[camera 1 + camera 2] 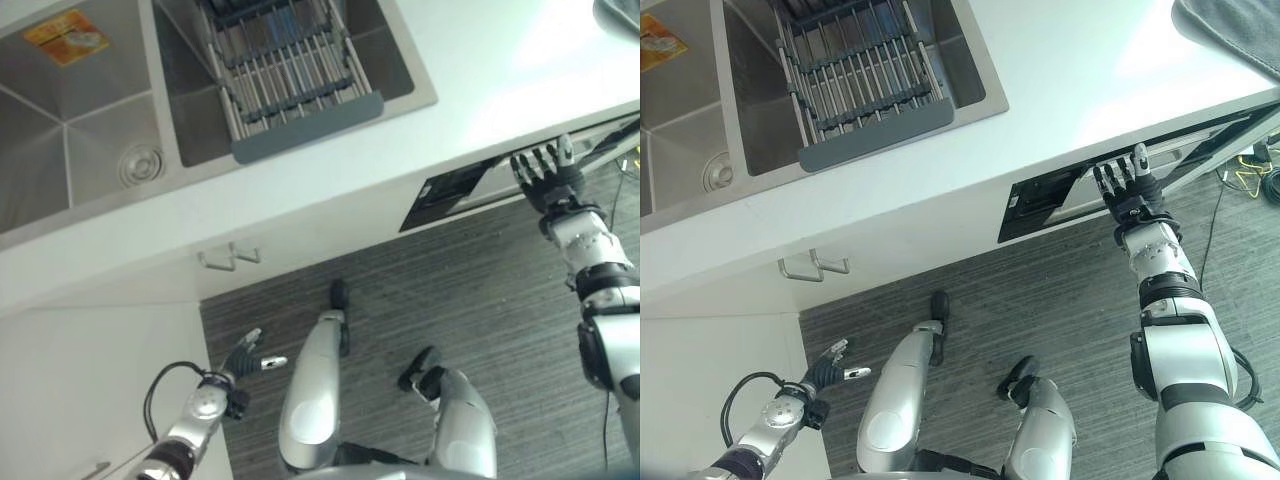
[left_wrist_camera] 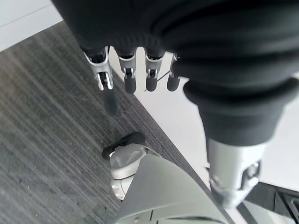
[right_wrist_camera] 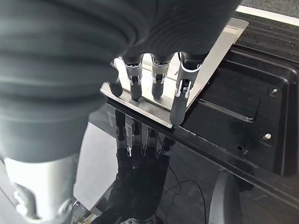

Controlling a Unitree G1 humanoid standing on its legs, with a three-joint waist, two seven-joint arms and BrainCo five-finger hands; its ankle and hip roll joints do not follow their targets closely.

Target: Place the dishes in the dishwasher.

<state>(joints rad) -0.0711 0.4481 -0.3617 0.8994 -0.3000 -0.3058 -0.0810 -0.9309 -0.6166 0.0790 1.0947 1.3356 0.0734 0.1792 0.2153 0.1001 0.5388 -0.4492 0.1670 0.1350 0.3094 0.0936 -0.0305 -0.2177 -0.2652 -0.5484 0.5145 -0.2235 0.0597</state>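
Note:
The dishwasher [image 1: 450, 196] sits under the white counter [image 1: 480, 90], its dark door shut. My right hand [image 1: 1130, 195] reaches up to the door's front. In the right wrist view its straight fingers [image 3: 159, 79] rest their tips on the top edge of the silver panel below the door's glossy black band, which mirrors them. The hand is open and holds nothing. My left hand [image 1: 245, 355] hangs low beside the white cabinet, its relaxed fingers [image 2: 128, 74] open and empty above the grey floor.
A double steel sink [image 1: 70, 130] is set into the counter, with a grey wire dish rack [image 1: 290, 70] across its right basin. Cabinet handles [image 1: 230, 257] stick out below the counter. A grey cloth [image 1: 1230, 25] lies at the counter's far right.

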